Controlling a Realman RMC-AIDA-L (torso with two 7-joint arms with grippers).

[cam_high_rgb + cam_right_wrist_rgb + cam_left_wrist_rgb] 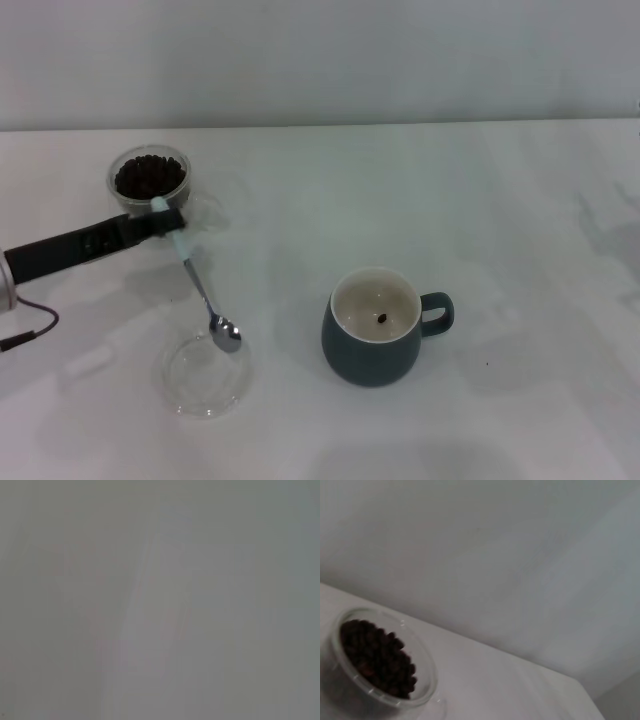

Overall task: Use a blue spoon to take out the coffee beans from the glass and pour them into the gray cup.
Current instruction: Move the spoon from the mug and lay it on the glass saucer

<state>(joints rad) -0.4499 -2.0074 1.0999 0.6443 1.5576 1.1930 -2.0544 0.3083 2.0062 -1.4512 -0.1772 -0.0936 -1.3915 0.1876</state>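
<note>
My left gripper [168, 222] reaches in from the left and is shut on the pale handle of the blue spoon [205, 296]. The spoon hangs tilted, its silver bowl down over the flat clear dish. The glass [150, 180] full of coffee beans [149, 176] stands just behind the gripper; it also shows in the left wrist view [382, 665]. The gray cup [375, 325] stands to the right, handle pointing right, with a single bean [382, 319] inside. My right gripper is out of view.
A flat clear round dish [206, 375] lies on the white table [500, 220] under the spoon's bowl. A tiny dark speck [488, 364] lies right of the cup. A black cable [30, 330] trails at the left edge.
</note>
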